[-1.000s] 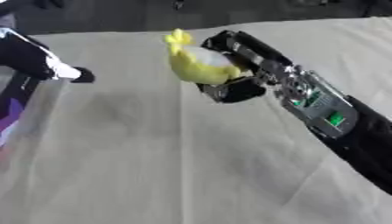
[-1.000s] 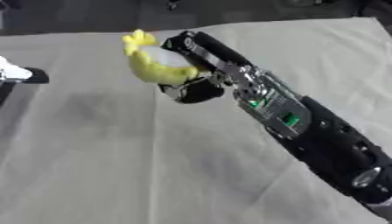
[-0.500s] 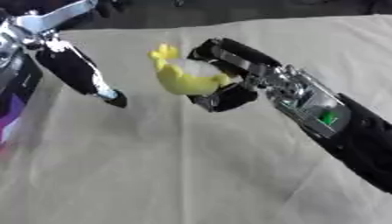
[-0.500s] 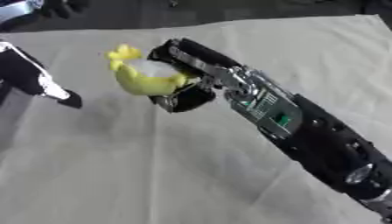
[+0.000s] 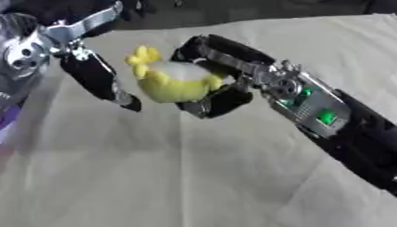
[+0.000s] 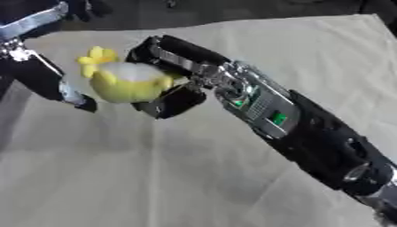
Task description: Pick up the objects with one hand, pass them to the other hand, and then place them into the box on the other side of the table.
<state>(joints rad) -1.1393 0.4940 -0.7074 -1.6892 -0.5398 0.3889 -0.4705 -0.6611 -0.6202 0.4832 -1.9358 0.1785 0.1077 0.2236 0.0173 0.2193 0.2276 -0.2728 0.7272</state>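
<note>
Closer now, left robot hand (image 5: 97,80) reaches open-fingered beside yellow toy (image 5: 174,80) clasped by right robot hand (image 5: 213,71).

We see a yellow toy (image 5: 177,82) with a white patch on top. Our right hand (image 5: 221,73) is black with shiny silver parts and small green lights. Our left hand (image 5: 93,75) is black and silver too. The cloth (image 5: 194,177) is plain beige.
</note>
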